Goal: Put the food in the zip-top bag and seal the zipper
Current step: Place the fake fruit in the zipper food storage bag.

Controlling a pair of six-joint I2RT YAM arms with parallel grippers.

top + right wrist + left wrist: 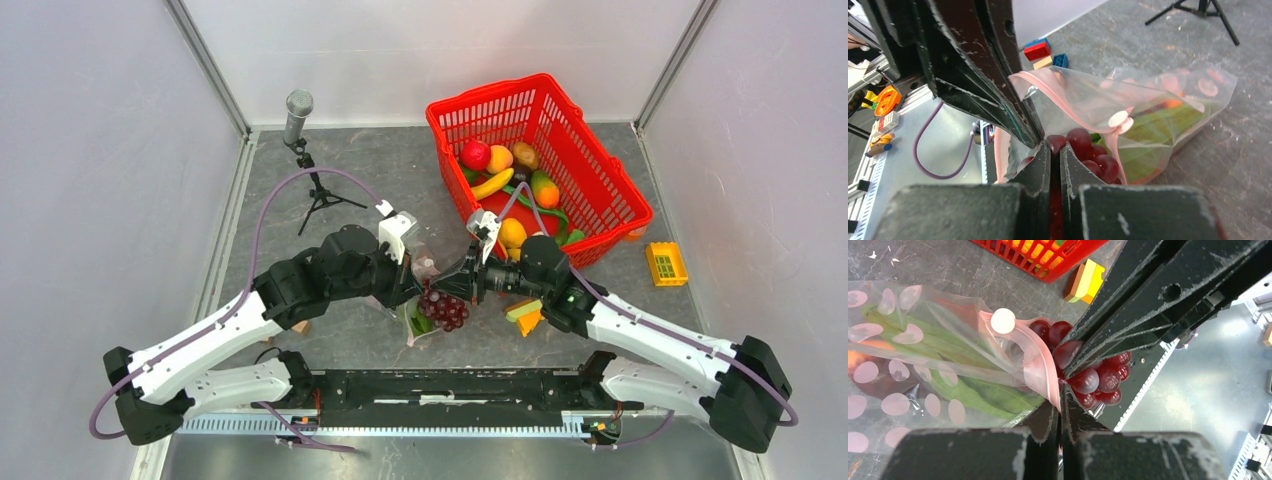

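Now the left gripper [1060, 392] is clenched on the zipper [1040, 365] of the zip-top bag [923, 365], its mouth touching the purple grapes [1098, 377] pinched in the right gripper [1053, 147], while other food [495, 160] lies in the red basket [600, 170] far right.

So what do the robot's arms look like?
They are a matching pair. The left arm and right arm have white shells with chunky black joints. A thin purple cable loops along each one. The left gripper and right gripper are black, with scuffed, pale-worn edges.
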